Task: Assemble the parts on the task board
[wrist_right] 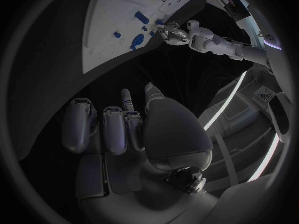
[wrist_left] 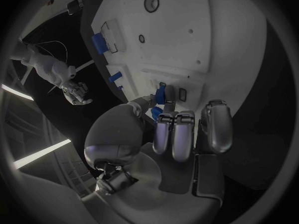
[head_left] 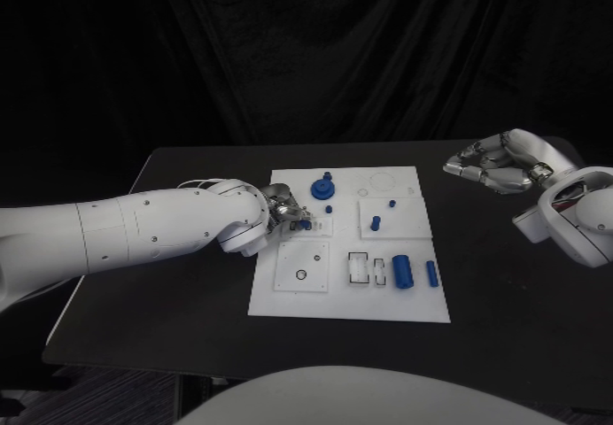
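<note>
Since it looks like a small rigid plastic piece, the blue part (wrist_left: 161,93) pinched in the left hand (head_left: 283,212) should be light, stiff and rather slick, best taken by its sides near the middle. It stands at the fingertips (wrist_left: 164,118), right at the left-centre of the board (head_left: 396,305), beside small slots. Other blue parts lie to the right and nearer. Well off past the far right corner, above the surface (head_left: 153,310), the right hand (head_left: 492,164) hangs curled, holding nothing.
</note>
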### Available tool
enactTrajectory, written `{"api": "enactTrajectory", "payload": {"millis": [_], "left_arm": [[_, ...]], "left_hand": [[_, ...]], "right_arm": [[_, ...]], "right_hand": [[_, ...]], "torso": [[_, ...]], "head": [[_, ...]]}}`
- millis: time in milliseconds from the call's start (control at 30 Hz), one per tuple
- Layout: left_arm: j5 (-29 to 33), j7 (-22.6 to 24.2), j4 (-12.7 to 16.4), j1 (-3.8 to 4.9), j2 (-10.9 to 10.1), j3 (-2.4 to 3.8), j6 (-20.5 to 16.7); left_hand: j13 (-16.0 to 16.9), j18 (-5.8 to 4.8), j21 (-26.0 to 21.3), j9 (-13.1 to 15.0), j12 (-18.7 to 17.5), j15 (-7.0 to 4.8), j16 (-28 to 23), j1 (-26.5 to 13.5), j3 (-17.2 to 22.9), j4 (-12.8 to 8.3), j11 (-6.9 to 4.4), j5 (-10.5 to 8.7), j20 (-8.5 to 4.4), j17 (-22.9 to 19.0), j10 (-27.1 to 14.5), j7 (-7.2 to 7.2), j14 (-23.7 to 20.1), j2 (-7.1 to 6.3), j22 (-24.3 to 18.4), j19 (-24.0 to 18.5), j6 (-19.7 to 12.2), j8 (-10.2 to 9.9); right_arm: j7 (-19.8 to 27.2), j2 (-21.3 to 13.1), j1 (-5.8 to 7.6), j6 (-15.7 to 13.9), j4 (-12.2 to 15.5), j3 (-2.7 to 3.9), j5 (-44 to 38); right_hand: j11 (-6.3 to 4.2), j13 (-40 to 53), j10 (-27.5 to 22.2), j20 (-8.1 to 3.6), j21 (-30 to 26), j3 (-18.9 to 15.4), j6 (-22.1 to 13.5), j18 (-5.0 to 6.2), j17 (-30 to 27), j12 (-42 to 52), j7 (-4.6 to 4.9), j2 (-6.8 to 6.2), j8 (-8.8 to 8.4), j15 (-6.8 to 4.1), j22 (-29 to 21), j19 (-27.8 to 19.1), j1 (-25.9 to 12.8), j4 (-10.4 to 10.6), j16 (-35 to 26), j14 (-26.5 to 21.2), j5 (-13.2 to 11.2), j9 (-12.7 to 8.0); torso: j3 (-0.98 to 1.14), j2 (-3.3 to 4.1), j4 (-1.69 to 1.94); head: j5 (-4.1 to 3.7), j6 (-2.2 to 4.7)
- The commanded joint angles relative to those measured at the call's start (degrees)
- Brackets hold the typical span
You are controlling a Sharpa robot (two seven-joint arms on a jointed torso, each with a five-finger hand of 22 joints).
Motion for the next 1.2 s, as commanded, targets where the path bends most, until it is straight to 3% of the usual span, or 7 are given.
{"api": "enactTrajectory", "payload": {"millis": [33,367,467,500,600,967,1200], "left_arm": [[-0.10,-0.12,-0.17,-0.55,0.14,-0.15,1.51],[-0.10,-0.05,-0.26,-1.08,0.12,-0.15,1.39],[-0.10,-0.13,-0.29,-1.17,0.17,-0.15,1.24],[-0.10,-0.16,-0.30,-1.21,0.19,-0.15,1.19],[-0.10,-0.35,-0.37,-1.32,0.24,-0.15,1.22],[-0.30,-2.00,-0.66,-1.57,0.22,-0.15,2.37],[-1.28,-3.18,-0.74,-1.63,-0.05,-0.14,3.47]], "left_hand": [[15.09,0.93,-0.41,0.08,0.20,-0.37,-0.07,0.21,-0.14,0.70,-0.27,-1.53,0.02,15.09,5.94,-0.62,6.05,-0.02,-0.12,-0.30,-0.03,0.04],[15.09,1.00,-0.68,0.24,0.20,-0.36,-0.07,0.36,-0.43,1.04,-0.23,-2.62,0.04,15.09,5.94,-0.58,6.05,-0.10,-0.38,-0.49,-0.22,-0.10],[15.09,1.03,-0.91,0.38,0.20,-0.28,-0.07,0.25,-1.34,1.97,-0.15,-4.87,0.08,15.09,5.94,-0.47,6.05,-0.18,-0.50,-0.58,-0.38,-0.36],[15.09,1.03,-1.04,0.25,0.20,-0.19,-0.07,-0.27,-2.35,3.08,-0.04,-7.79,0.17,15.09,5.94,-0.36,6.05,-0.16,-0.59,-0.66,-0.58,-0.73],[15.09,1.07,-1.22,0.04,0.20,-0.10,-0.07,0.15,-4.19,4.39,0.07,-9.84,0.26,15.09,5.94,-0.24,6.05,-0.24,-0.57,-0.65,-0.58,-1.39],[15.09,1.11,-1.61,-1.47,0.20,0.40,-0.07,-1.47,-11.33,9.08,0.66,-14.37,0.71,15.09,5.94,0.38,6.05,-1.80,-0.47,-0.62,-0.63,-3.99],[15.09,1.09,-1.63,-1.76,0.20,0.41,-0.07,-1.76,-13.86,10.27,0.66,-15.13,0.75,15.09,5.94,0.36,6.05,-2.06,-0.26,-0.48,-0.21,-4.57]], "right_arm": [[-1.19,-0.04,-0.16,0.63,0.04,0.04,0.05],[-1.45,-0.02,-0.16,0.97,-0.08,0.04,0.32],[-1.48,0.06,-0.18,1.12,-0.15,0.04,0.37],[-1.50,0.09,-0.18,1.20,-0.18,0.04,0.40],[-1.60,0.14,-0.21,1.40,-0.24,0.04,0.45],[-2.27,0.05,-0.24,2.19,-0.31,0.04,0.51],[-2.72,0.09,-0.26,2.76,-0.48,0.04,0.51]], "right_hand": [[0.04,7.92,-0.54,-0.02,-0.27,-0.35,0.50,0.18,6.97,-0.33,-0.08,-0.01,-0.35,-0.07,5.02,-0.34,0.52,-0.04,-0.34,3.57,0.06,-0.09],[0.03,7.77,-0.67,-0.02,-0.45,-0.36,0.51,0.22,6.85,-0.42,-0.08,0.00,-0.36,-0.07,4.91,-0.43,0.53,-0.03,-0.48,3.53,0.08,-0.11],[0.04,7.76,-0.69,-0.02,-0.57,-0.37,0.50,0.25,6.82,-0.43,-0.07,0.00,-0.37,-0.07,4.85,-0.48,0.54,-0.03,-0.52,3.52,0.08,-0.12],[0.04,7.76,-0.69,-0.02,-0.57,-0.37,0.50,0.25,6.82,-0.43,-0.07,0.00,-0.37,-0.07,4.85,-0.48,0.54,-0.03,-0.52,3.52,0.08,-0.12],[0.04,7.76,-0.69,-0.02,-0.57,-0.37,0.50,0.25,6.82,-0.43,-0.07,0.00,-0.37,-0.07,4.85,-0.48,0.54,-0.03,-0.52,3.52,0.08,-0.12],[0.04,7.67,-0.77,-0.02,-0.74,-0.38,0.51,0.29,6.69,-0.48,-0.07,0.02,-0.39,-0.07,4.74,-0.56,0.54,-0.02,-0.68,3.47,0.10,-0.13],[0.04,7.48,-0.95,-0.02,-1.00,-0.40,0.56,0.35,6.55,-0.61,-0.08,0.05,-0.40,-0.06,4.60,-0.68,0.59,-0.03,-0.85,3.41,0.32,-0.17]], "torso": [[-0.01,0.02,0.03],[-0.02,-0.05,-0.06],[-0.04,-0.05,-0.05],[-0.05,-0.05,-0.06],[-0.05,0.00,-0.03],[-0.05,0.07,0.01],[-0.07,0.05,-0.05]], "head": [[-0.12,0.00],[0.12,0.00],[0.14,0.00],[0.15,0.00],[0.11,0.00],[0.00,0.00],[0.12,0.00]]}}
